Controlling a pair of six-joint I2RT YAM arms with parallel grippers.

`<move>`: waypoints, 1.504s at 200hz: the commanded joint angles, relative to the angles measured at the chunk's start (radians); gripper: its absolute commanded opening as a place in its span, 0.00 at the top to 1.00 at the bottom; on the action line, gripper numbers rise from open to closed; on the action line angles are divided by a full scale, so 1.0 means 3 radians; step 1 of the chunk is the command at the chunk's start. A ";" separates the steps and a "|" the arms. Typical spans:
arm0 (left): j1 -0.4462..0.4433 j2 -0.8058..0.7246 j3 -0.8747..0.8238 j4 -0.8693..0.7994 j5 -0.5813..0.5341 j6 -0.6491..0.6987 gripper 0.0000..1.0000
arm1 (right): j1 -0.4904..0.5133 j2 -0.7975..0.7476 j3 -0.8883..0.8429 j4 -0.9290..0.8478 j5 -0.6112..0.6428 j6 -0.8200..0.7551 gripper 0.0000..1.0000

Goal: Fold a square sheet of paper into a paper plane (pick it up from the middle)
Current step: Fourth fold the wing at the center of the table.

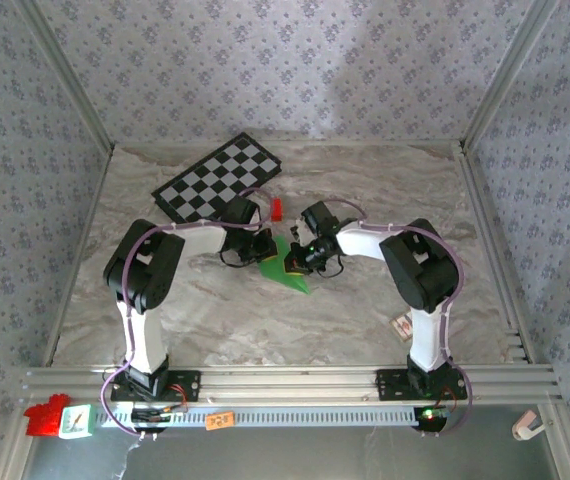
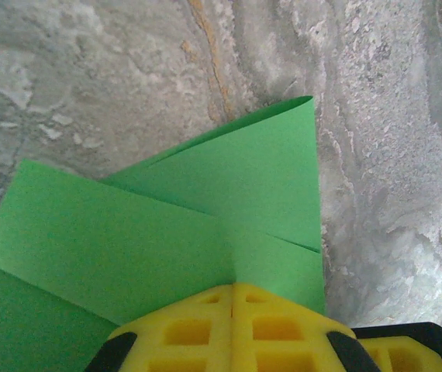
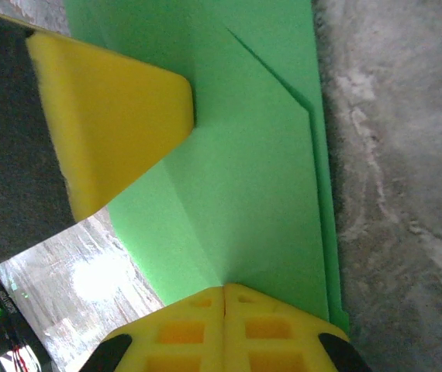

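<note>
**Both end effectors pinch the folded green paper at mid-surface**

Top view: the folded green paper [image 1: 290, 268] sits near the middle of the marbled surface [image 1: 365, 300], a pointed shape with its tip toward the near edge. The left end effector [image 1: 263, 248] meets it from the left and the right end effector [image 1: 303, 255] from the right. The paper lies between the two and touches both. A checkered board [image 1: 220, 178] lies farther back on the left. A small red block [image 1: 277, 208] sits near the board's near-right edge. Both are apart from the paper.

Left wrist view: the left end effector [image 2: 233, 288] is at the bottom, its yellow fingers [image 2: 190, 329] pressed together along a closed seam. The paper [image 2: 205, 225] runs in right at their tips, so they pinch it. From there it fans out ahead and to the left in overlapping layers. The far flap's edge is curled up off the grey surface [image 2: 89, 77].

Right wrist view: the right end effector [image 3: 225, 288] is also pressed together. A crease in the paper [image 3: 260, 170] leads straight into the seam between its fingers, pinched there. The sheet stretches ahead from the tips, its right edge running beside the bare surface [image 3: 391, 194]. At the upper left, one yellow finger [image 3: 105, 116] of the left arm rests against the same sheet.
</note>
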 commanded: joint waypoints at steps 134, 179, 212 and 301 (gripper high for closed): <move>0.0005 0.0148 0.0044 -0.0505 -0.0233 0.0133 0.96 | -0.0233 -0.1207 -0.1485 0.0202 -0.0010 0.0031 0.92; 0.0000 -0.0267 0.0253 -0.0340 0.0076 -0.0110 0.79 | -0.0273 -0.1382 -0.1081 0.0350 0.0164 0.0163 0.77; 0.0053 -0.0630 0.0180 -0.0296 -0.0124 -0.0312 0.60 | -0.0310 -0.1078 -0.0758 0.0425 0.0136 0.0183 0.66; 0.0227 -0.1303 -0.1009 0.0723 -0.0160 -0.1166 0.39 | -0.0351 -0.0222 0.0024 0.0219 -0.0173 -0.0191 0.57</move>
